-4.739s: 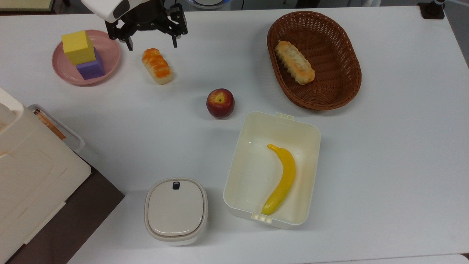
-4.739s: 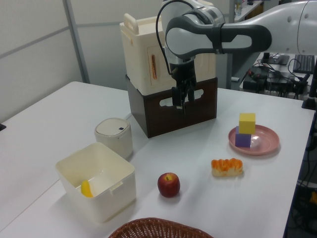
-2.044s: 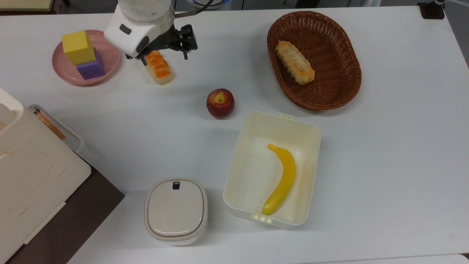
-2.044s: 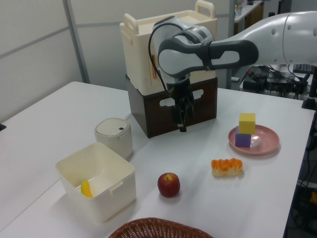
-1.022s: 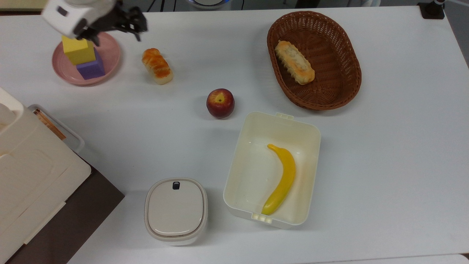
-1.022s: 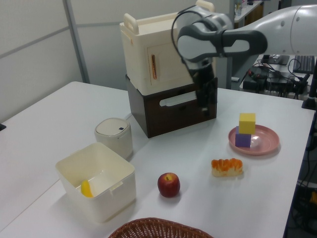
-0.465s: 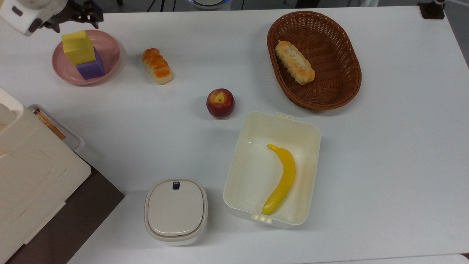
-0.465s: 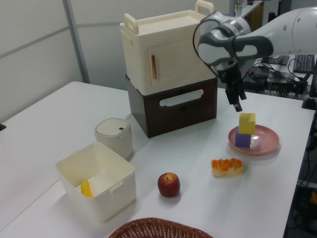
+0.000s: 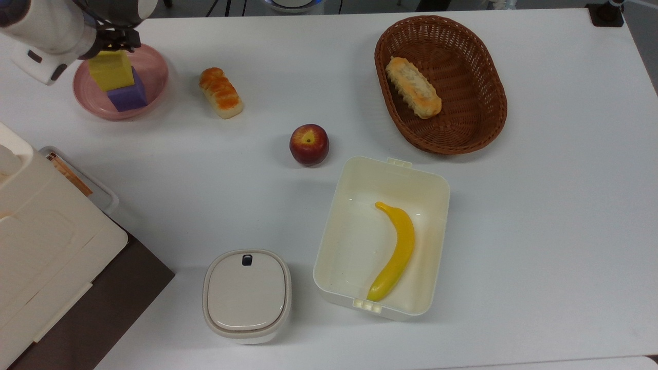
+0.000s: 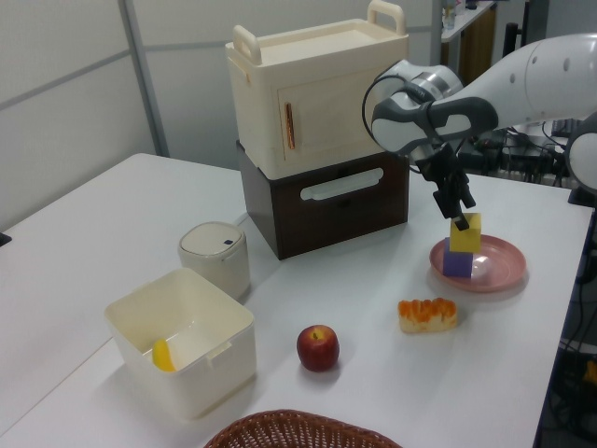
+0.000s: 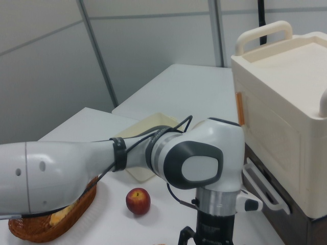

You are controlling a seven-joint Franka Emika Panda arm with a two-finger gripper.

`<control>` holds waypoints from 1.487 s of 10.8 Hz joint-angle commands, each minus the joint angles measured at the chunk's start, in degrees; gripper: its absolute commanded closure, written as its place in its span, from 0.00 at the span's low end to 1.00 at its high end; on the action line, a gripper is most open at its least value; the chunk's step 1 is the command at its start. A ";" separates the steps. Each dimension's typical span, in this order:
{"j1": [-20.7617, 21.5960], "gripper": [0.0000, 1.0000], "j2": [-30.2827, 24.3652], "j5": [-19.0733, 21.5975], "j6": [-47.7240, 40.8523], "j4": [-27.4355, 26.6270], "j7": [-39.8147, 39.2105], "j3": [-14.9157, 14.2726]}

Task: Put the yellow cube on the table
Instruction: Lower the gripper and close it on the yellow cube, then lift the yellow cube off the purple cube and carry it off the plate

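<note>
Jaws, fully open, poised just above the yellow cube (image 10: 465, 232) stacked on the purple cube (image 10: 457, 263); a centred, vertical descent should avoid toppling the stack.

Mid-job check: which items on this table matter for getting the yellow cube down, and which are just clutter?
Belongs to the job:
yellow cube, stacked on the purple cube
pink plate holding both cubes
gripper, just above the yellow cube
table

Lying about:
apple
bread roll
wicker basket with a pastry
cream tub with a banana
lidded container
</note>
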 commanded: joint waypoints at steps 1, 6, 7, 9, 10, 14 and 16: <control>0.33 0.01 1.09 -2.10 2.43 -0.17 -1.07 0.07; 0.76 0.83 0.13 -2.19 2.71 0.53 -1.34 0.50; 1.11 0.84 -0.92 -2.10 2.36 0.79 -0.99 0.77; 4.53 0.84 -2.41 -1.14 1.92 2.54 -0.11 0.68; 6.20 0.83 -2.94 -0.44 2.00 2.99 1.81 0.77; 11.30 0.78 -2.68 11.23 7.07 4.66 13.83 0.77; 13.58 0.08 -2.60 12.93 9.29 4.66 19.91 0.77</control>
